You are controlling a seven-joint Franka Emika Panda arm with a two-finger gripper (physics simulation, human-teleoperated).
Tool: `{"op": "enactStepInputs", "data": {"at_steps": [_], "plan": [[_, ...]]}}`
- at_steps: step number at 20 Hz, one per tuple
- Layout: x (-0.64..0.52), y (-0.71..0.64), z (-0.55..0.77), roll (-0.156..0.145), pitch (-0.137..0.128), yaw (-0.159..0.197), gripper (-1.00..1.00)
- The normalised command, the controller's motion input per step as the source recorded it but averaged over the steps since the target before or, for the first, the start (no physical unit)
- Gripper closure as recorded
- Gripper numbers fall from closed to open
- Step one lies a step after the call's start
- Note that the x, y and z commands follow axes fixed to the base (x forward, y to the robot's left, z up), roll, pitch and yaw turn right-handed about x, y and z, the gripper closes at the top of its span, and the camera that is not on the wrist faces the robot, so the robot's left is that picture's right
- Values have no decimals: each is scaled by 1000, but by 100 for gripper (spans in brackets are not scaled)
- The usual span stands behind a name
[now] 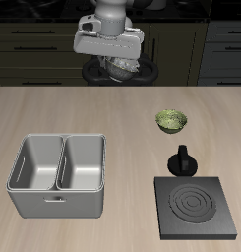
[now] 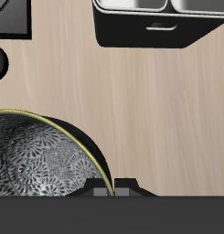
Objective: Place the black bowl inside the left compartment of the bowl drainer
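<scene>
Gripper (image 1: 118, 69) clamps one black bowl (image 1: 122, 68); one two-welled bowl drainer (image 1: 57, 200) below.

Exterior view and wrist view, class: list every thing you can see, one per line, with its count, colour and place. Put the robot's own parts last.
table: one, pale wood, under everything.
cabinets: a row, dark, behind the table.
drainer: one, light grey, two wells, both bare, near the table's front edge.
stove plate: one, black, flat, near the front edge, apart from the drainer.
small object: one, black, just behind the stove plate; too small to identify.
green bowl: one, olive, on the table farther back than the small object.
black bowl: one, dark with mottled inside, held in the air.
gripper: one, pale grey, closed on the black bowl, over the table's back edge.
</scene>
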Motion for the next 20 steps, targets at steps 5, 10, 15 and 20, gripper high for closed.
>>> {"op": "enactStepInputs", "data": {"at_steps": [5, 10, 15, 20], "plan": [[9, -57, 166, -12, -21, -2, 100], [38, -21, 86, -5, -17, 1, 100], [208, -101, 69, -28, 1, 10, 100], [235, -84, 99, -20, -2, 14, 100]]}}
